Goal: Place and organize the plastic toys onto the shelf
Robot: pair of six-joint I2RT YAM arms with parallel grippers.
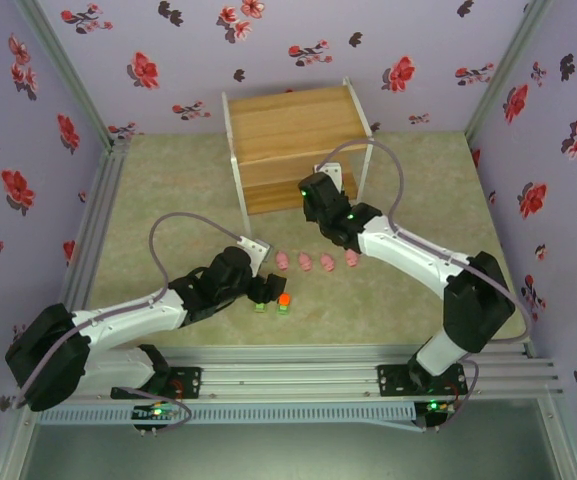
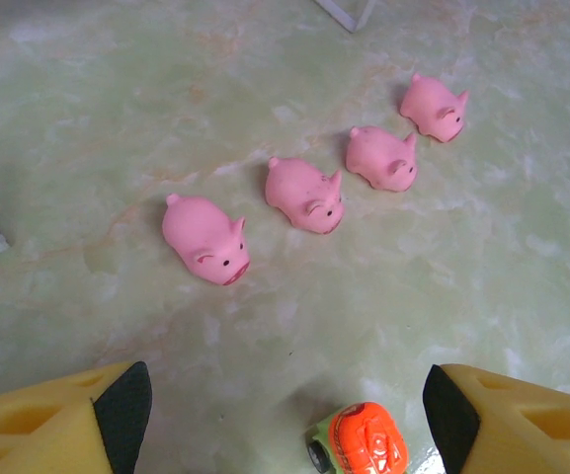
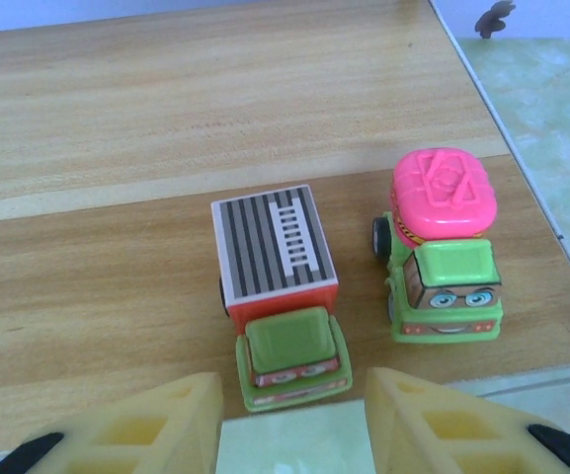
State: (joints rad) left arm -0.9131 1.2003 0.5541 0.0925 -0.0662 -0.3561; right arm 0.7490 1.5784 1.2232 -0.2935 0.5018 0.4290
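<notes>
The left gripper (image 2: 286,410) gapes wide, an orange-topped green plastic truck (image 2: 359,446) between its jaws, four pink plastic pigs (image 2: 304,195) in a row beyond. The right gripper (image 3: 294,430) is parted; just ahead, a grey-striped truck (image 3: 277,286) and a magenta-topped truck (image 3: 445,247) sit on the light wooden shelf (image 3: 117,148).

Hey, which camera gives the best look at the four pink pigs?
The left wrist view: the four pink pigs stand large and sharp in a diagonal row, faces visible. The top external view shows them as tiny pink blobs in front of the shelf.
</notes>
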